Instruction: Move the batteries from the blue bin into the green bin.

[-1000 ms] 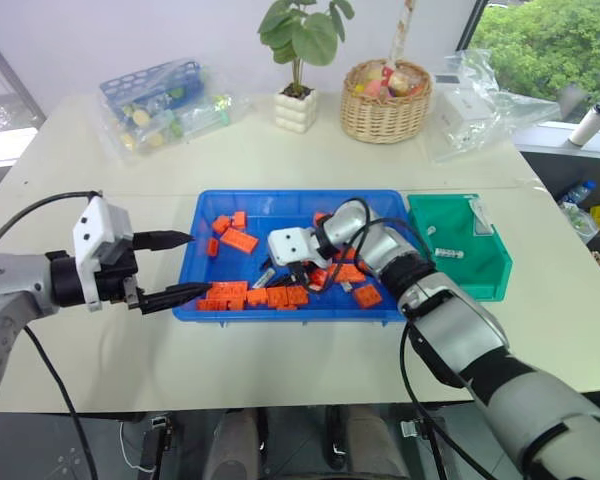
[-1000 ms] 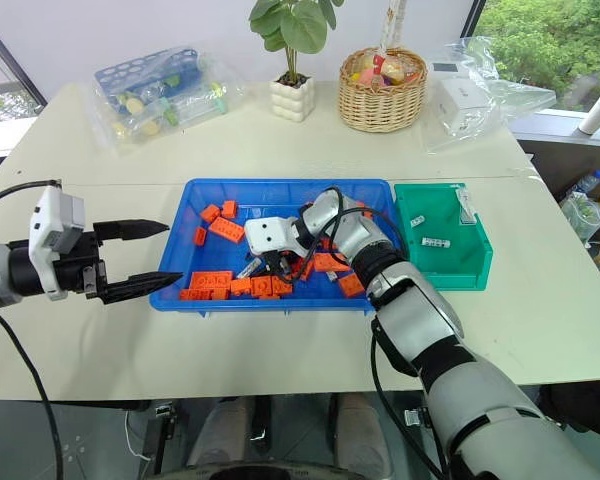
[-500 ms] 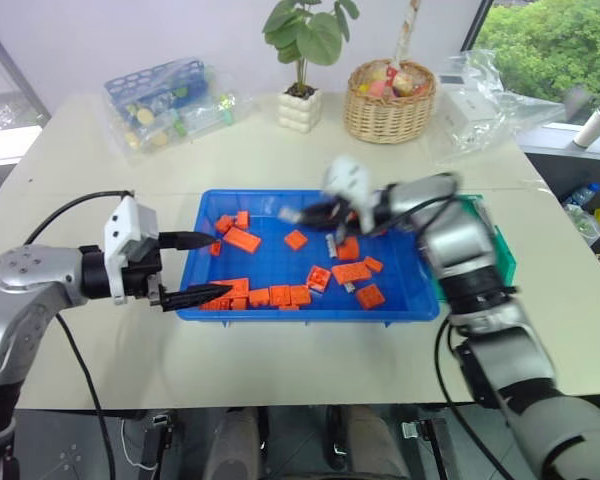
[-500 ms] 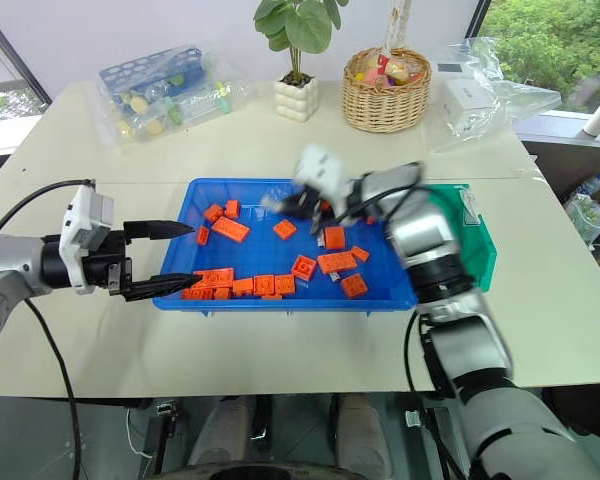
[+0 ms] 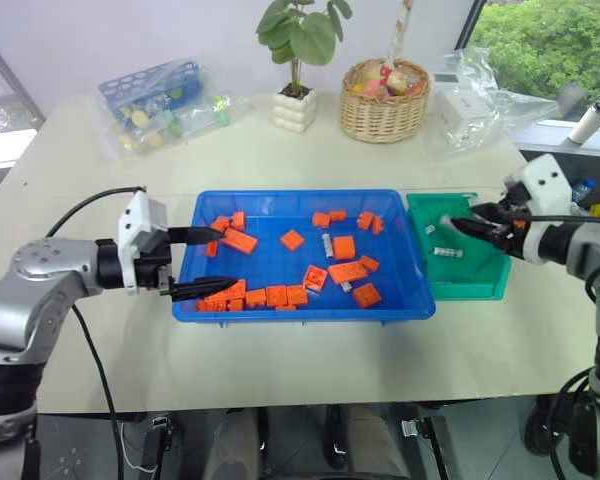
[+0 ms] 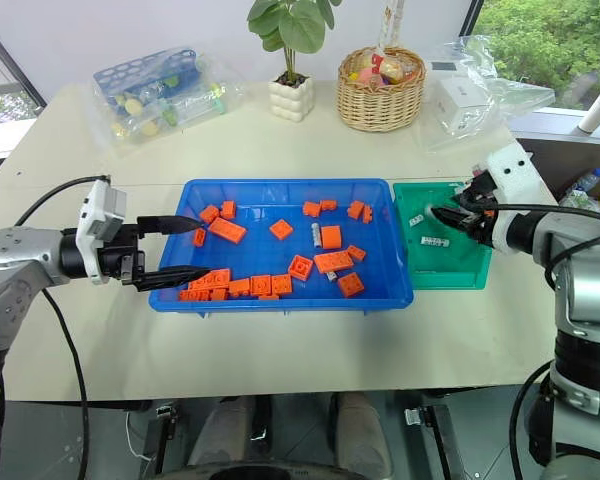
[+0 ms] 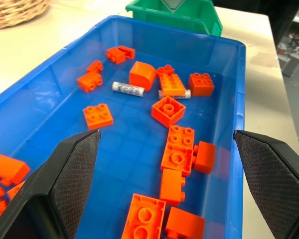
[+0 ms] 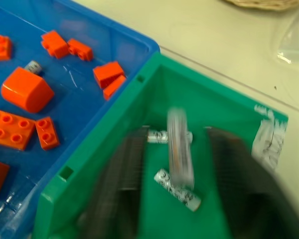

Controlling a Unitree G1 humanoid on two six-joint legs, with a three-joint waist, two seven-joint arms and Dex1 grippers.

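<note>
Right claw [image 6: 448,215] over green bin [image 6: 458,268], fingers apart, a blurred battery [image 8: 179,147] dropping between them. Left claw [image 5: 202,262] wide open, empty, at blue bin [image 5: 298,311] left rim. Remaining batteries [image 7: 128,89] right of it, mid-bin, long axes roughly near-to-far.

Right gripper [image 6: 448,212]: has left the middle of the blue bin [image 6: 280,190] and swung right; now above the green bin [image 6: 458,275], fingers parted.
Battery [image 8: 179,148]: blurred between the right fingers in the right wrist view, above the green bin's floor; touching them or free, cannot tell.
Left gripper [image 5: 208,262]: moved right, tips now over the blue bin's left rim, from just left of it.
Orange bricks [image 5: 348,271]: the cluster that lay under the right gripper is uncovered; some lie by the far wall.
</note>
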